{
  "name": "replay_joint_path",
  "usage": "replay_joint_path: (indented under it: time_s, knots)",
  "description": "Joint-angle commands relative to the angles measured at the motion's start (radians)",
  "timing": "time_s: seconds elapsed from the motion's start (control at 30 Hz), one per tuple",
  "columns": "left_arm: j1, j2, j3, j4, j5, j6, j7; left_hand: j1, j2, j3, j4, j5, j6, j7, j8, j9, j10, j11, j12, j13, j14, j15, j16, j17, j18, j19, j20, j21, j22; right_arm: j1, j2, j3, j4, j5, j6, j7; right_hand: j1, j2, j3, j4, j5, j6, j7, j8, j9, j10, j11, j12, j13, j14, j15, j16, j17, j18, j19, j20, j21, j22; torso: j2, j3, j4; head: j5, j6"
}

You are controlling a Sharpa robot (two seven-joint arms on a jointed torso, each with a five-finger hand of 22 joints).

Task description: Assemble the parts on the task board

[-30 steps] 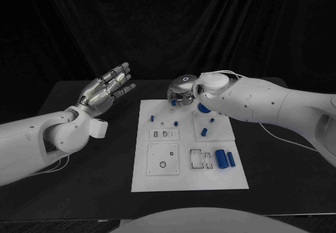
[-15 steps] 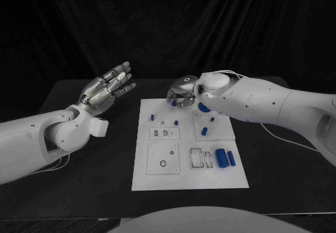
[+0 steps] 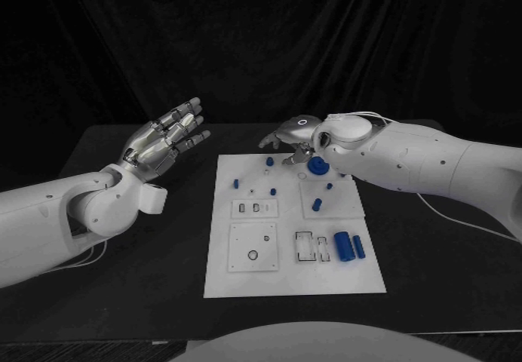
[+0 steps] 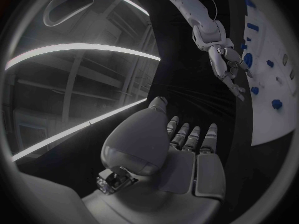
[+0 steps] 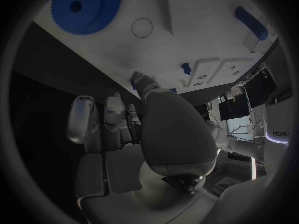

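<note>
Task board (image 3: 288,283), mid-counter: several blue parts (image 3: 349,246) loose (assembly judged early). Left hand (image 3: 165,141) raised beside it, spread, empty. Right hand (image 3: 292,137) over far edge; empty.

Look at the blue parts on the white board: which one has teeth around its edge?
The blue gear, lying at the board's far edge beside the right hand. It is a round toothed disc with a centre hole; the other blue parts are plain pegs and cylinders.

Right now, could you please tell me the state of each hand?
Left hand: open, holding nothing, raised left of the board.
Right hand: open, holding nothing, over the board's far edge.
</note>
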Motion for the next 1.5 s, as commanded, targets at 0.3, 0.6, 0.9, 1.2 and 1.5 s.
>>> replay_joint_path:
  time_s: [0.3,0.6,0.9,1.2,1.5]
  knots:
    - [0.001,-0.011,0.001,0.001,0.001,0.014,0.004,0.008,0.001,0.005,-0.005,0.007,0.008,0.010,0.003,0.002,0.001,0.001,0.004,0.000,0.001,-0.007,0.002,0.000,0.018,-0.002,0.001,-0.001,-0.001,0.046,-0.206,0.000,0.206,0.108,-0.204,0.068,0.050,0.000,0.025,0.032,-0.017,0.295,0.059,0.071,0.029,0.311,-0.046,0.242,0.100,-0.185,-0.021,-0.251,-0.348,0.071,-0.189,-0.021,-0.256,-0.173,0.000,-0.0005,-0.0013,0.006,0.005]
    - [0.001,-0.006,0.001,-0.006,0.001,0.018,-0.003,0.032,0.004,0.034,-0.021,0.026,0.063,0.051,0.018,0.009,0.025,0.018,0.048,0.008,0.026,-0.005,0.037,0.010,0.019,0.002,-0.001,0.001,0.000,0.055,-0.289,0.000,0.249,0.116,-0.083,-0.026,-0.073,0.010,-0.061,0.108,-0.092,0.402,0.103,0.079,0.073,0.702,-0.112,1.185,1.136,0.126,-0.061,0.144,0.365,0.007,0.035,-0.060,-0.059,0.025,-0.001,-0.0005,-0.0015,0.003,0.009]
    - [0.001,-0.002,0.001,-0.008,0.001,0.025,-0.007,0.033,0.004,0.036,-0.021,0.028,0.065,0.050,0.018,0.009,0.026,0.020,0.051,0.009,0.025,-0.005,0.037,0.010,0.019,0.002,-0.001,0.001,0.000,0.028,-0.302,0.000,0.216,0.111,-0.060,-0.060,-0.173,-0.013,-0.107,0.176,-0.099,0.396,0.116,0.085,0.114,0.859,-0.105,1.294,1.346,0.248,-0.060,0.322,0.679,-0.071,0.229,-0.061,0.250,0.263,-0.002,-0.0003,-0.0030,0.007,0.009]
    - [0.000,0.002,0.001,-0.012,0.001,0.028,-0.005,0.034,0.003,0.036,-0.021,0.029,0.065,0.050,0.019,0.009,0.025,0.020,0.050,0.008,0.025,-0.004,0.036,0.009,0.019,0.002,-0.001,0.001,0.000,0.016,-0.306,0.000,0.209,0.100,-0.004,-0.088,-0.187,-0.029,-0.096,0.175,-0.089,0.349,0.132,0.049,0.094,0.859,-0.093,1.294,1.346,0.248,-0.052,0.322,0.679,-0.071,0.229,-0.054,0.250,0.263,0.000,0.0007,0.0014,0.000,0.015]
    - [0.000,0.004,0.001,-0.017,0.001,0.029,-0.003,0.035,0.003,0.039,-0.021,0.031,0.061,0.048,0.018,0.008,0.022,0.019,0.048,0.008,0.024,-0.001,0.036,0.009,0.019,0.002,-0.001,0.001,0.000,-0.002,-0.309,0.000,0.203,0.088,-0.013,-0.090,-0.145,-0.028,-0.089,0.172,-0.038,0.341,0.141,0.037,0.081,0.859,-0.084,1.294,1.346,0.248,-0.045,0.322,0.679,-0.071,0.229,-0.046,0.250,0.263,0.000,-0.0002,0.0000,-0.001,0.016]
